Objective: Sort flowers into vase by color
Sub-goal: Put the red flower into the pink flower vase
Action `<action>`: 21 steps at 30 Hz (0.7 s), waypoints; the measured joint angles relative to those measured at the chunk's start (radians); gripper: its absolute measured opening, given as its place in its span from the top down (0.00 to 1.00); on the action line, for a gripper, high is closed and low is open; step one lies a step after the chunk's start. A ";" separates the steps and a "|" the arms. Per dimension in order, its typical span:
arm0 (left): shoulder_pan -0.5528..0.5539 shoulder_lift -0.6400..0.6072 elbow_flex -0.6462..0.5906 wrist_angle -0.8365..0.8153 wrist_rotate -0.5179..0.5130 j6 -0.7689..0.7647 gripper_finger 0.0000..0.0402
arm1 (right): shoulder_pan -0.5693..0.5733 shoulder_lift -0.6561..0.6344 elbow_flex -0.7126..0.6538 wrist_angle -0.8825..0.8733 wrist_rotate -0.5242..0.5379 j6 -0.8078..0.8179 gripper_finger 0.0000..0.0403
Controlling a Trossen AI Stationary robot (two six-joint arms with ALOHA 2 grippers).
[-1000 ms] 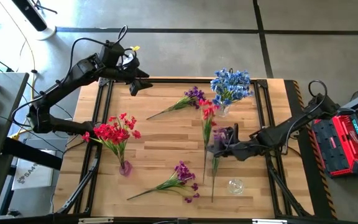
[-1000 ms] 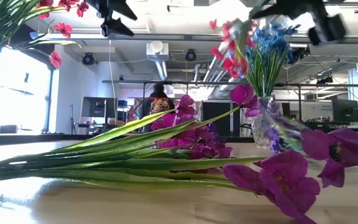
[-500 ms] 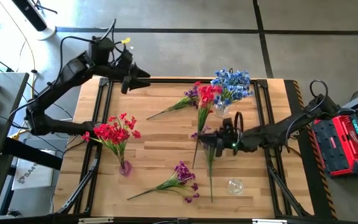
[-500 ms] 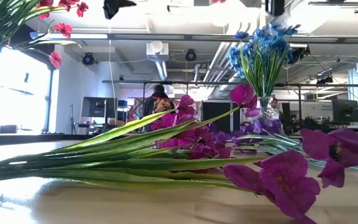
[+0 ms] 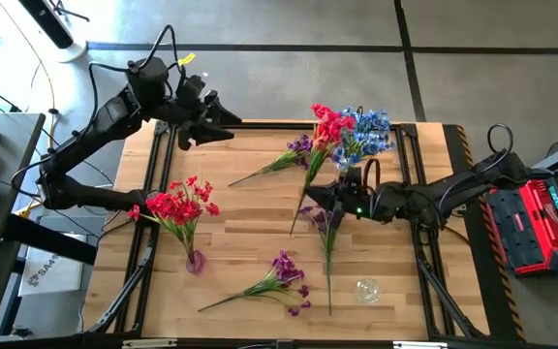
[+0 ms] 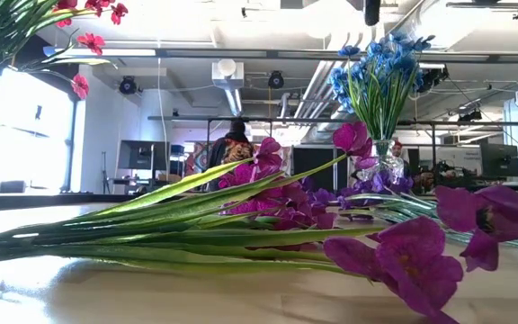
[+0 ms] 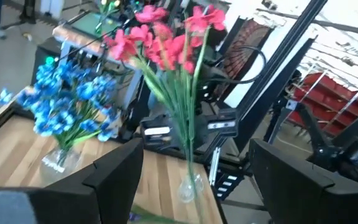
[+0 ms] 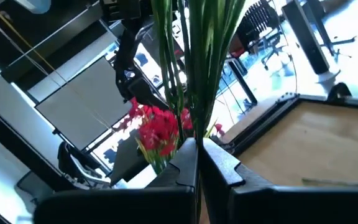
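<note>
My right gripper (image 5: 314, 198) (image 8: 197, 152) is above the table's middle right, shut on a red flower spray (image 5: 328, 126) (image 7: 166, 37). The spray's blossoms reach up beside the blue flowers (image 5: 361, 134) that stand in a glass vase (image 6: 384, 167). More red flowers (image 5: 176, 206) stand in a vase (image 5: 195, 262) at the left. Three purple sprays (image 5: 296, 149) (image 5: 281, 275) (image 5: 322, 219) lie flat on the table. My left gripper (image 5: 223, 124) (image 7: 194, 155) hangs open over the far left corner with nothing between its fingers. My right gripper pinches the red spray's green stems (image 8: 193, 127) between its two fingers (image 8: 225, 165), well below the blossoms. The fingers come about level from the table's right and lie across the stems. The spray stands tilted, blossoms up, its lower stem end (image 5: 294, 231) hanging below the fingers.
An empty clear vase (image 5: 366, 289) stands near the front edge at the right. The wooden table (image 5: 250, 208) has a black frame along its edges. A red case (image 5: 541, 218) sits off the right side. A person shows in the room behind (image 6: 232, 144).
My right gripper has risen, rolled and tipped up to level, moving toward the far edge. The red spray has risen higher, standing tilted, its blossoms now beside the blue flowers. My left gripper has risen and tipped up toward level, staying open.
</note>
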 joint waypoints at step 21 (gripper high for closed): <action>-0.127 0.092 0.000 0.198 -0.043 -0.030 0.31 | -0.205 0.228 0.350 -0.146 -0.187 -0.309 1.00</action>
